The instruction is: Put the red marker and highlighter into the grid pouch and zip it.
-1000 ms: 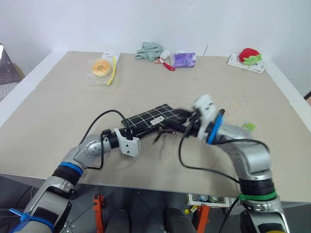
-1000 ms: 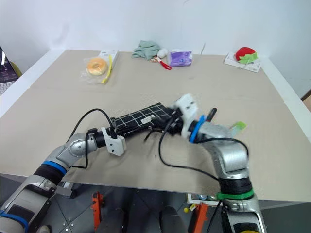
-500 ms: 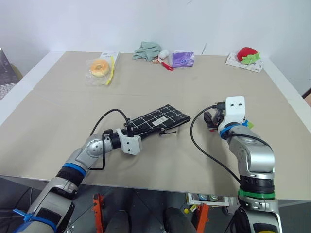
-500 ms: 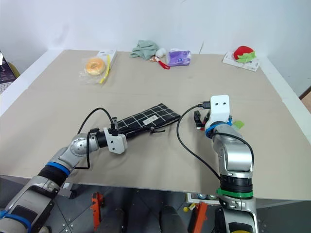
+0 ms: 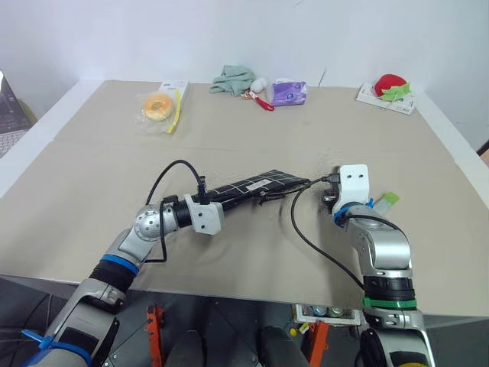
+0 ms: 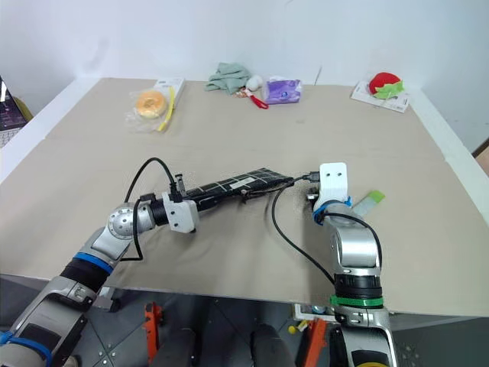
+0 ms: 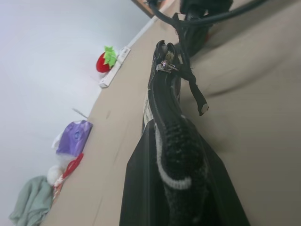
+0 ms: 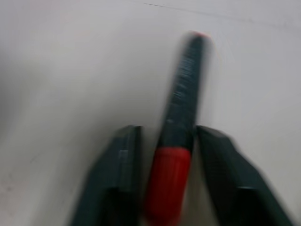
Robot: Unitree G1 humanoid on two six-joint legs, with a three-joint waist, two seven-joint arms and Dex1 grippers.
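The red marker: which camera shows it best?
The right wrist view: the red marker lies between the right gripper's jaws, black barrel and red cap plain. From the head cameras the wrist hides nearly all of it. The left wrist view shows the pouch instead.

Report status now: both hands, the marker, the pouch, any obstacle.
Left hand shut on black grid-lined fabric pouch, holding it up. Right hand around black-barrelled red-capped marker on the table, grip not confirmed. Pale green highlighter waits beside. No obstacle.
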